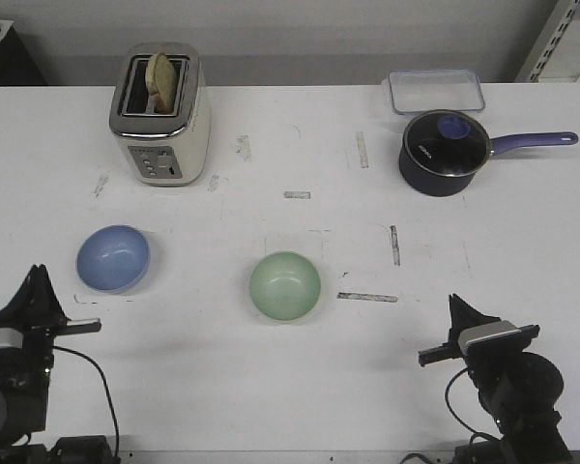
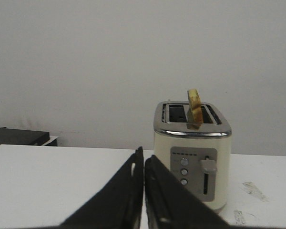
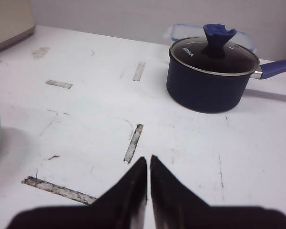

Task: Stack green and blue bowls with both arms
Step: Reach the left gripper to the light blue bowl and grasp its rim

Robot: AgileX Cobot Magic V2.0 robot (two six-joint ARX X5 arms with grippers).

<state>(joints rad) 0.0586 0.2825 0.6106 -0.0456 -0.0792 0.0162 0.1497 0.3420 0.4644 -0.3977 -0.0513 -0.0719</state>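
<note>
Both bowls sit apart on the table, and both our grippers are pressed together and carry nothing

Our left gripper (image 1: 36,275) moves above the near left edge of the white table (image 1: 300,387), its fingers (image 2: 119,200) closed to a thin slit, just short of the blue bowl (image 1: 113,258), which lies open side up on the left. The green bowl (image 1: 285,285) sits near the table's middle, well apart from the blue one, also upright. Our right gripper (image 1: 458,307) waits at the near right, its tips (image 3: 133,186) likewise together, with the green bowl's rim just showing at the edge of its wrist view. Farther back stand a cream toaster (image 1: 160,114) with a slice of bread (image 1: 160,77) sticking up, a dark saucepan (image 1: 445,150) with a purple handle, and a clear container (image 1: 436,90) behind it
</note>
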